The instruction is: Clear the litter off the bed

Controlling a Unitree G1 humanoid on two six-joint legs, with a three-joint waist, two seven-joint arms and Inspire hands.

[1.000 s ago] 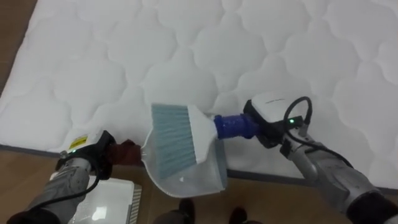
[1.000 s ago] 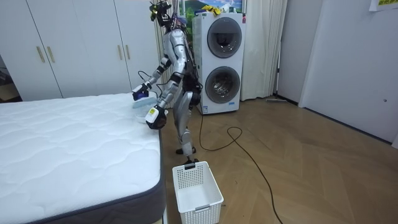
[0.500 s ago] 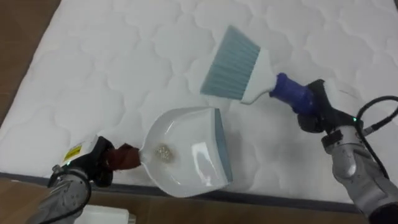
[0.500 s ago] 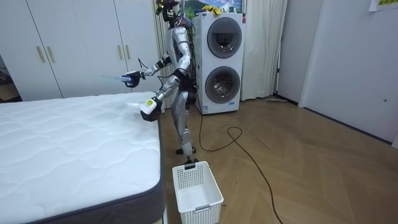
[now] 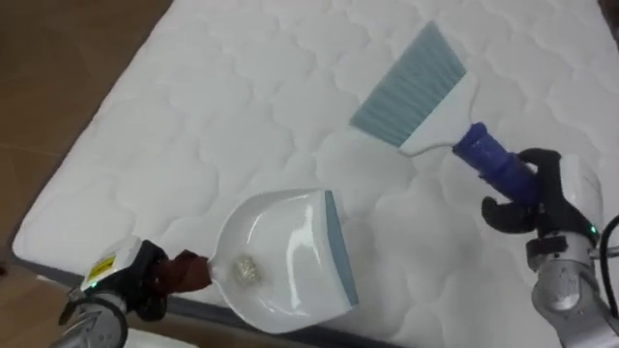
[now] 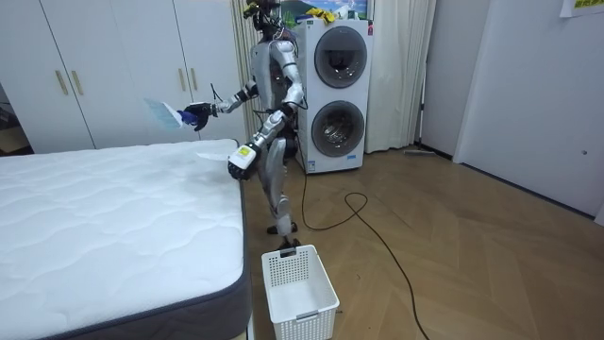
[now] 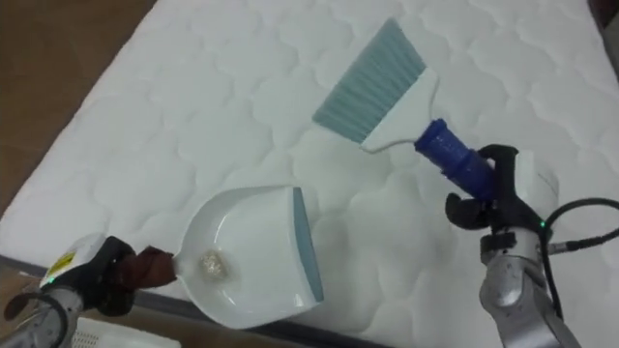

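White mattress spreads beneath both hands. The left hand grips the dustpan by its handle, with a crumpled scrap in the pan just beside it. The right hand clasps the brush, its bristles clear of the bed. The scrap looks collected; next, carry the pan off level.

place: home bedroom | evidence: mattress / white wardrobes / 2 stacked washing machines / wood floor

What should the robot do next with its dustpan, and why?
Probably keep the dustpan level and swing it toward the white basket: a small scrap already lies in it, and the brush is lifted off the mattress.
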